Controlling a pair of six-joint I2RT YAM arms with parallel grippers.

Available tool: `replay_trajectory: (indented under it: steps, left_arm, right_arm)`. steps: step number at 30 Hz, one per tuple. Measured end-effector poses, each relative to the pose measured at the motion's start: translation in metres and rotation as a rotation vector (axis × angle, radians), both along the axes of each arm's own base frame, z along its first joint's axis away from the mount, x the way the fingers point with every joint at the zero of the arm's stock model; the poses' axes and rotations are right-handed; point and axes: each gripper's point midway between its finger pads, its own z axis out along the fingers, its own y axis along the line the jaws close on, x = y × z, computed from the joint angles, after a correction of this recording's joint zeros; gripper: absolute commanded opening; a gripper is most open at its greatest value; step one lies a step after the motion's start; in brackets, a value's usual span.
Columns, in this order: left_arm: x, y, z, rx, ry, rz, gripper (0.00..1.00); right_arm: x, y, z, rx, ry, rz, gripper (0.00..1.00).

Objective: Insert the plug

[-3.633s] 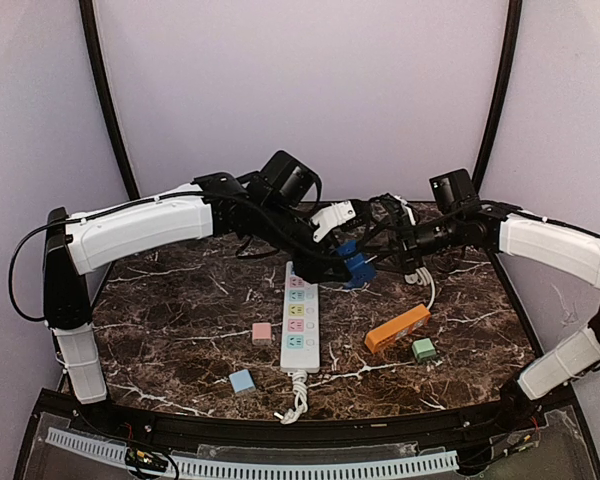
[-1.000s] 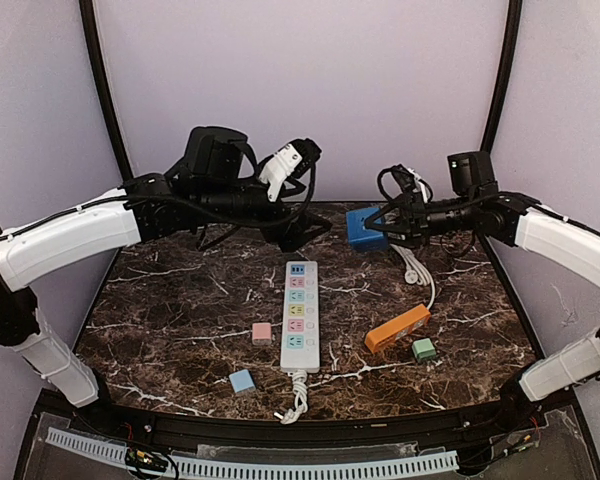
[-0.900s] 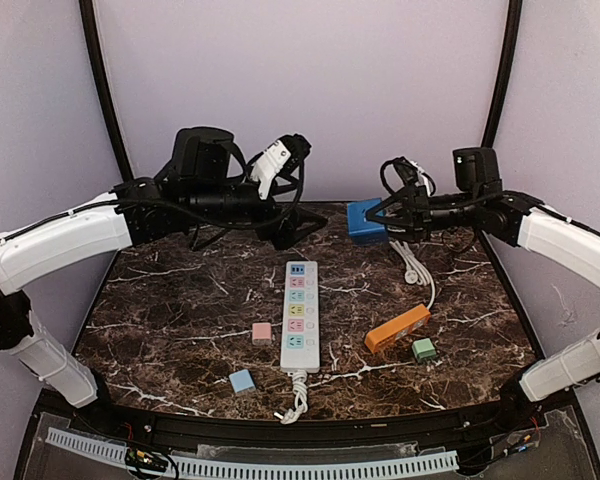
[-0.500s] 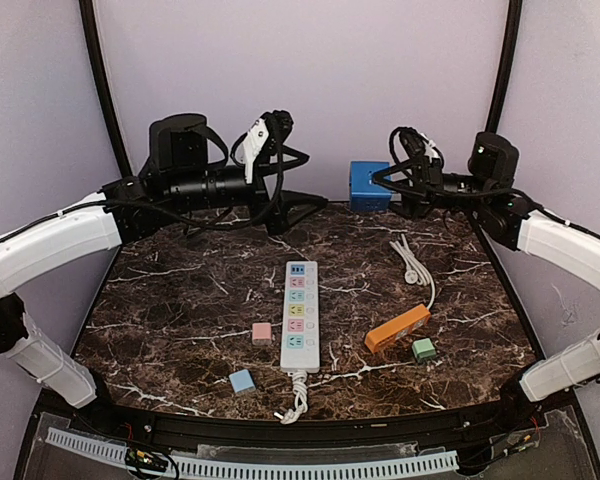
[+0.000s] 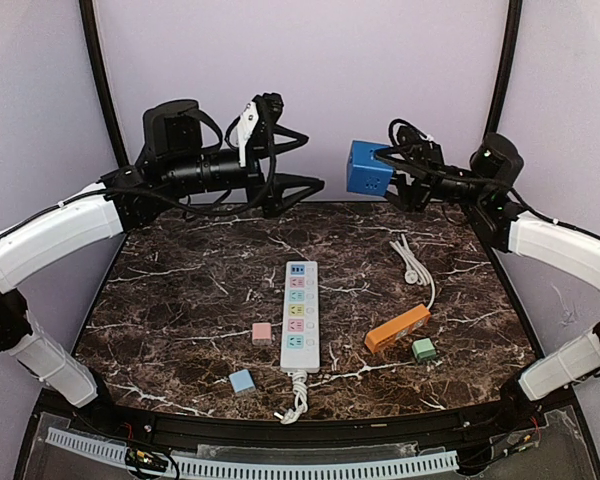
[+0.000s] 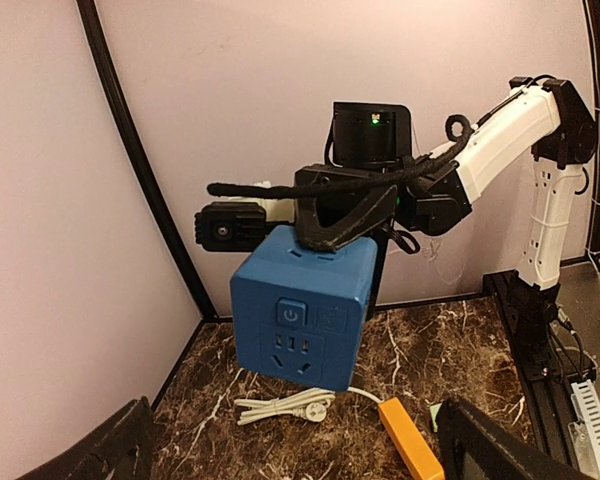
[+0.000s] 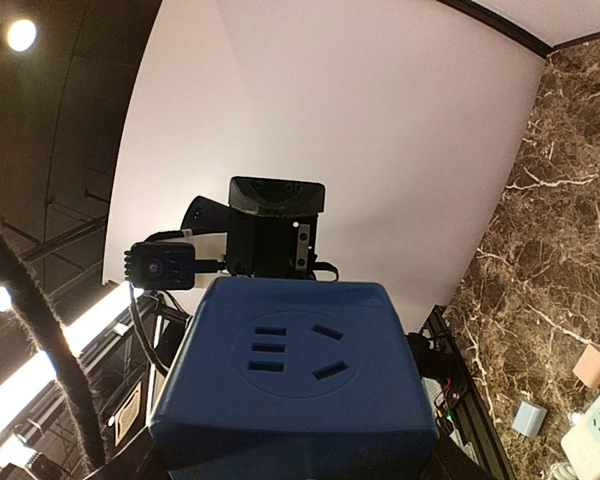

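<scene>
The white plug (image 5: 412, 262) lies loose on the bench (image 5: 180, 300), at 3 o'clock from the power strip (image 5: 300, 317), with the orange block (image 5: 397, 328) at its 6. The blue socket cube (image 5: 368, 168) is up in the air at 1 o'clock, clamped in the right end effector (image 5: 390, 172). The left end effector (image 5: 308, 160) hangs at 11, facing the cube with its fingers spread wide.

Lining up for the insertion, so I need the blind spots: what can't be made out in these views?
- Right wrist view: the blue socket cube hides the fingertips of the right pincer.
- Top view: the prongs of the white plug are too small to see.
- Left wrist view: the bottom edge cuts off the fingers of the left pincer.
</scene>
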Motion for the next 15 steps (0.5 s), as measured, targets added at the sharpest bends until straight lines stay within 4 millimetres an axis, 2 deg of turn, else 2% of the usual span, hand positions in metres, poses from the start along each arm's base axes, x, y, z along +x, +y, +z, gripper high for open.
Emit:
replay_trajectory:
  steps: [7,15]
  left_arm:
    - [-0.008,-0.005,0.004,-0.015,0.037,-0.073,0.99]
    - [-0.011,-0.016,0.016,-0.048,0.064,-0.142,0.99]
  right_arm:
    - [-0.004,0.000,0.012,0.054,0.025,0.027,0.00]
    - [-0.019,0.008,0.014,0.091,0.018,0.109,0.00]
